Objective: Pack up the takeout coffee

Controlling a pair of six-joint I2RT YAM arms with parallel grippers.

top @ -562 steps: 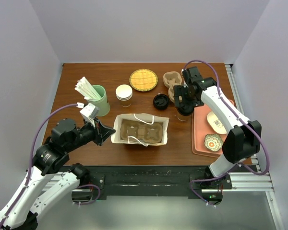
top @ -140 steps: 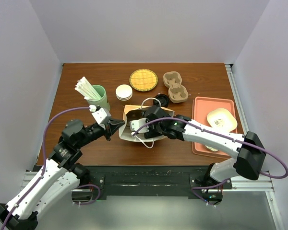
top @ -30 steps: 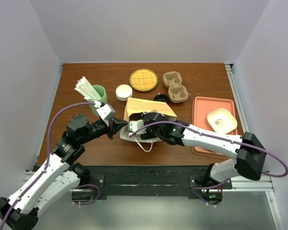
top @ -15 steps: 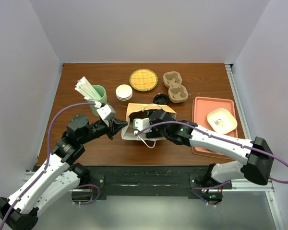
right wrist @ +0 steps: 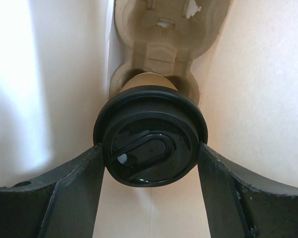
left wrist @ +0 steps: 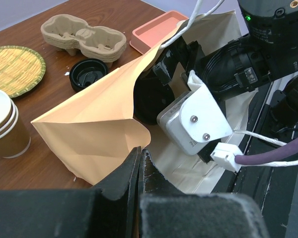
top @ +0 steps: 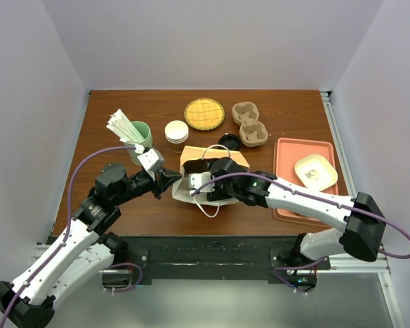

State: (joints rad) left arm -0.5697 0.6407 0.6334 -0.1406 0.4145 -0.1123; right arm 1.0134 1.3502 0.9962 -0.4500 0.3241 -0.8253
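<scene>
The takeout coffee [right wrist: 150, 144], a brown paper cup with a black lid, sits in a pulp cup carrier [right wrist: 161, 34] inside the paper bag [top: 215, 156]. My right gripper [right wrist: 149, 153] reaches into the bag, and its fingers [right wrist: 79, 183] press on both sides of the lid. In the top view the cup and the right fingers are hidden by the bag and the right wrist [top: 219, 174]. My left gripper [top: 175, 179] is shut on the bag's left rim and holds the mouth open. The left wrist view shows it [left wrist: 139, 151] pinching the bag [left wrist: 99, 129].
A pale green cup of white sticks [top: 138, 140] stands at the left. Stacked paper cups [top: 176, 132], a woven coaster [top: 204, 113], an empty pulp carrier [top: 249, 124] and a loose black lid [top: 227, 141] lie behind the bag. A pink tray [top: 287, 198] with a dish [top: 315, 171] is at the right.
The right arm brought the cup from the back right into the bag. In the last second the bag tilted and shifted slightly with the right wrist inside; the left gripper kept its hold.
</scene>
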